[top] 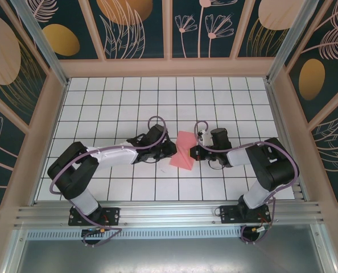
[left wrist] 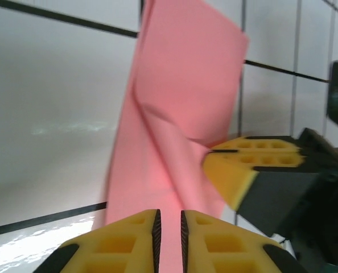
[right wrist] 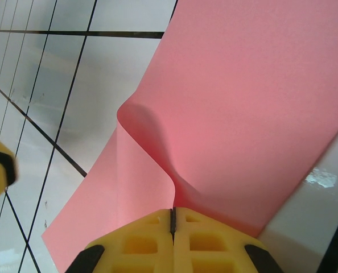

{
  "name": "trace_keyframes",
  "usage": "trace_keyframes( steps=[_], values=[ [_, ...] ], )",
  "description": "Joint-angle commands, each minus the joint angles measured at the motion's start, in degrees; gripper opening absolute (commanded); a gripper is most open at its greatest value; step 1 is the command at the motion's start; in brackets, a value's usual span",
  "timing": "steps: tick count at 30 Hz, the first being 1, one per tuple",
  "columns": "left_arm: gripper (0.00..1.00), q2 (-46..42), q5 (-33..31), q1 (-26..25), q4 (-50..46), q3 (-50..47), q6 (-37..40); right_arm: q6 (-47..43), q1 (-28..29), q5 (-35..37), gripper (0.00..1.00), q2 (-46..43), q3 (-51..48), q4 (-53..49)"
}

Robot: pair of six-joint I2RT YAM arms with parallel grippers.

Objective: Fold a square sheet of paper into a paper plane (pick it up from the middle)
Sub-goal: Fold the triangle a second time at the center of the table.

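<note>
From above, one square sheet of paper (top: 183, 149) sits mid-table (top: 101, 102) between my two grippers: left gripper (top: 170, 149) at its left edge, right gripper (top: 195, 151) at its right. My wrist cameras add the grip. My right fingers (right wrist: 140, 242) are closed tight on a buckled fold. My left fingers (left wrist: 120, 242) leave a narrow gap with pink paper in it, and I cannot tell if they clamp it.
</note>
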Motion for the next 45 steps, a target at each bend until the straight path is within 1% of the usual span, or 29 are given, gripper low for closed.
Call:
trace_keyframes(
  steps=[1, 4, 7, 9, 10, 14, 21, 27, 32, 37, 41, 45],
  values=[
    [0.17, 0.4, 3.2, 0.0, 5.6, 1.8, -0.9, -1.1, -0.3, 0.3, 0.05, 1.4, 1.1, -1.5],
    [0.15, 4.8, 5.4, -0.1, 8.2, 4.0, -2.8, -1.2, -0.3, 0.1, 0.05, 1.6, 1.3, -1.6],
    [0.13, 7.8, 6.0, -0.1, 11.7, 4.7, -5.1, -1.2, -0.3, 0.0, 0.05, 1.9, 1.4, -1.6],
    [0.12, 9.5, 5.6, -0.1, 11.7, 4.8, -6.0, -1.3, -0.2, 0.1, 0.05, 1.9, 1.5, -1.7],
    [0.12, 10.3, 5.5, 0.0, 11.9, 6.5, -6.5, -1.3, -0.2, 0.0, 0.05, 1.9, 1.5, -1.6],
    [0.12, 12.1, 4.3, -0.1, 12.2, 6.2, -7.5, -1.3, -0.3, -0.2, 0.05, 2.1, 1.6, -1.7],
    [0.13, 13.9, 4.9, -0.1, 14.9, 5.4, -7.9, -1.2, -0.3, -0.3, 0.05, 2.3, 1.6, -1.8],
    [0.13, 15.4, 3.8, -0.1, 15.3, 3.5, -8.5, -1.4, -0.3, -0.3, 0.05, 2.6, 1.8, -1.9],
    [0.13, 15.6, 1.7, -0.1, 13.9, 2.1, -8.3, -1.3, -0.3, -0.3, 0.05, 2.7, 1.8, -1.9],
    [0.12, 16.7, 1.5, 0.0, 13.9, 1.0, -8.2, -1.2, -0.3, -0.3, 0.05, 3.1, 2.0, -1.9],
    [0.13, 16.2, 1.9, -0.1, 14.7, 0.0, -8.4, -1.2, -0.2, -0.3, 0.06, 3.3, 2.1, -2.1],
    [0.14, 13.8, 3.2, -0.1, 15.5, 0.8, -7.9, -1.3, -0.2, -0.5, 0.06, 3.4, 2.1, -2.1]
  ],
)
